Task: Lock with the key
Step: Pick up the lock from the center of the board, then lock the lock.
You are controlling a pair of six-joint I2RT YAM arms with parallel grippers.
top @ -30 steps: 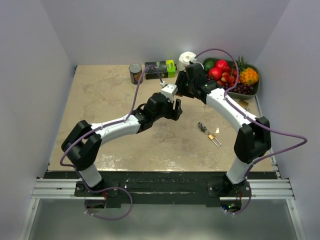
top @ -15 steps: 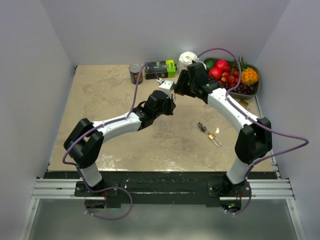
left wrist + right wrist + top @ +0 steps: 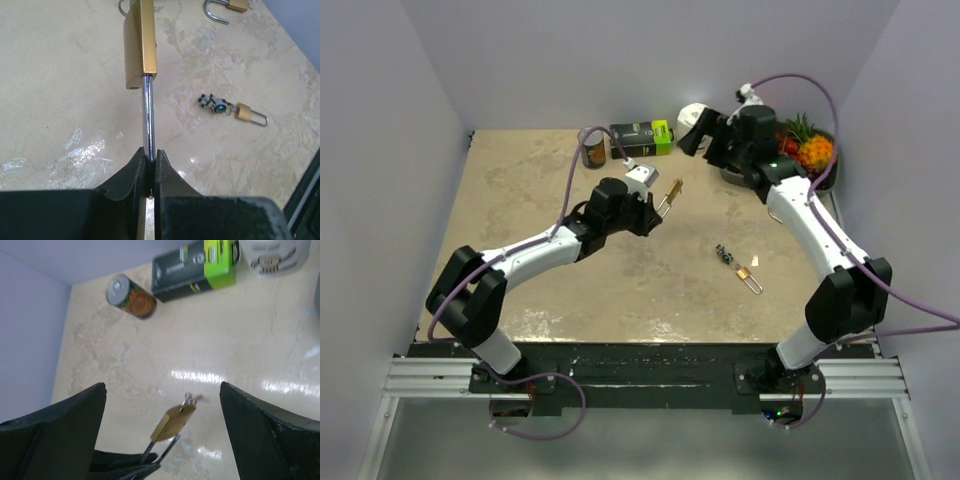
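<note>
My left gripper (image 3: 657, 208) (image 3: 150, 152) is shut on the steel shackle (image 3: 146, 112) of a brass padlock (image 3: 672, 190) (image 3: 140, 45) and holds it above the table. In the right wrist view the padlock (image 3: 172, 421) tilts up from the left fingers (image 3: 125, 467). A small blurred key (image 3: 190, 400) sticks out of the end of its body. My right gripper (image 3: 700, 143) (image 3: 162, 386) is wide open and holds nothing. It hangs behind and above the padlock, apart from it.
A smaller brass padlock with a key bunch (image 3: 740, 266) (image 3: 235, 111) lies on the table to the right. Another padlock (image 3: 226, 6) lies beyond it. A can (image 3: 591, 146) (image 3: 131, 296), a black-green box (image 3: 642, 137) (image 3: 195, 265), a white jar (image 3: 694, 115) and a fruit bowl (image 3: 817, 150) line the back.
Both grippers met at the padlock before. The left gripper has shut on the shackle. The right gripper has opened, let go and pulled back toward the jar.
</note>
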